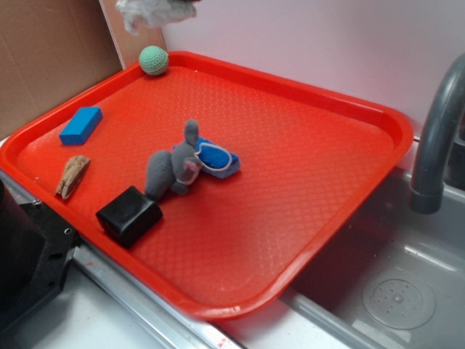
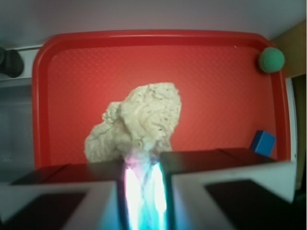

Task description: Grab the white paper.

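Note:
The white paper is a crumpled wad pinched between the two fingers of my gripper, which is shut on it. It hangs well above the red tray. In the exterior view the white paper shows at the top edge, lifted above the tray's far left corner near the green ball. Only a dark sliver of the gripper shows there.
On the red tray lie a green ball, a blue block, a wooden piece, a black block and a grey plush toy on a blue object. A sink with a grey faucet sits at the right.

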